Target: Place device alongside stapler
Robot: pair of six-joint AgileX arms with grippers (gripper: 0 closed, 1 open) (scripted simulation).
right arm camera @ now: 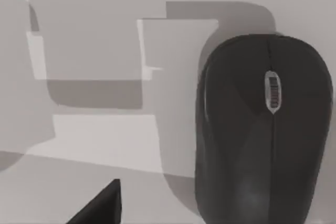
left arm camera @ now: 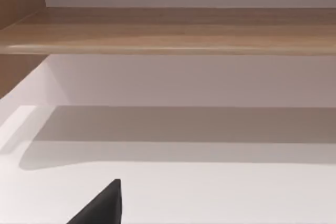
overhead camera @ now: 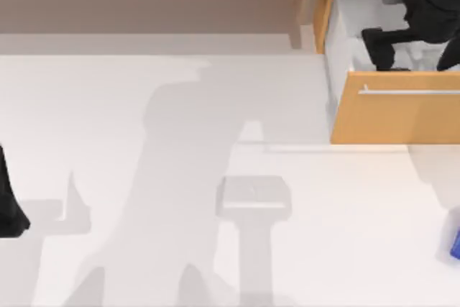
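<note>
Insp. notes, near to far.

1. Table point(overhead camera: 144, 249): white top, grey shadows across the middle.
2. Stapler point(overhead camera: 456, 244): blue, at the table's near right edge, cut off by the frame in the top view. Stands on the table, well apart from the drawer.
3. My left gripper point(overhead camera: 8, 210): parked at the table's left edge, low over the surface. Grip state: cannot tell. Left wrist view looks across bare table toward the wooden shelf point(left arm camera: 168, 30).
4. Drawer point(overhead camera: 395, 116): far right, pulled out over the table. Wooden front w/ a long metal handle point(overhead camera: 410, 92) faces the near side; inside is pale grey.
5. My right gripper point(overhead camera: 384, 47): reached down into the open drawer, behind the front panel. Grip state: cannot tell.
6. Mouse point(right arm camera: 262, 129): black, oval, scroll wheel point(right arm camera: 272, 92) on its midline. Lies flat on the drawer floor, casting a shadow, just beside the gripper's dark tip in the right wrist view. Whether the gripper touches it: cannot tell.
7. Far side: the shelf runs along the back, to the left of the drawer.
</note>
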